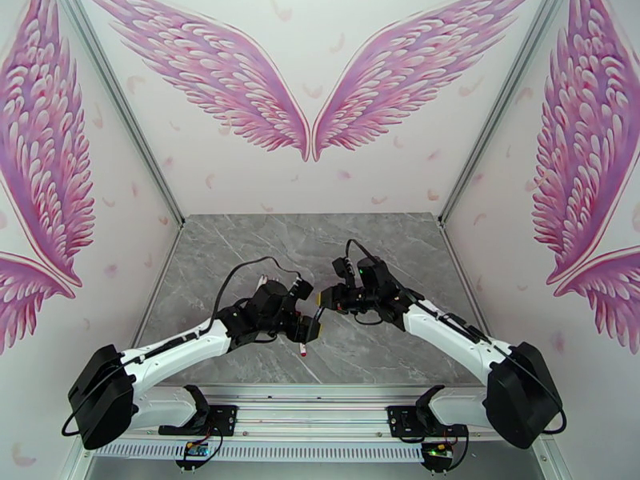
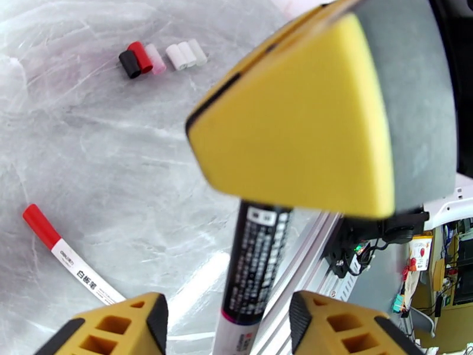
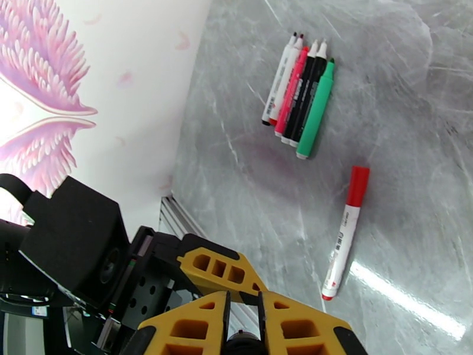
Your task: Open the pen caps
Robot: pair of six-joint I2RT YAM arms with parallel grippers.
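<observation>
Left gripper [image 2: 227,312]: fingers spread, standing clear of the black pen [image 2: 260,261] on both sides. The pen's long axis runs from between those fingers up to the right gripper [image 3: 242,303], which is pressed together on its far end. Cannot tell whether a cap sits there.

Loose caps [image 2: 155,59] on the table [image 2: 106,161]: black, red and pink touching, three white just beside. Their axes are parallel, slanting upper-left to lower-right in the left wrist view.

Red cap [image 3: 357,186] is on a white pen [image 3: 340,249] lying flat and alone, cap end uppermost in the right wrist view.

Six uncapped pens [image 3: 298,93] lie side by side, tips pointing the same way.
</observation>
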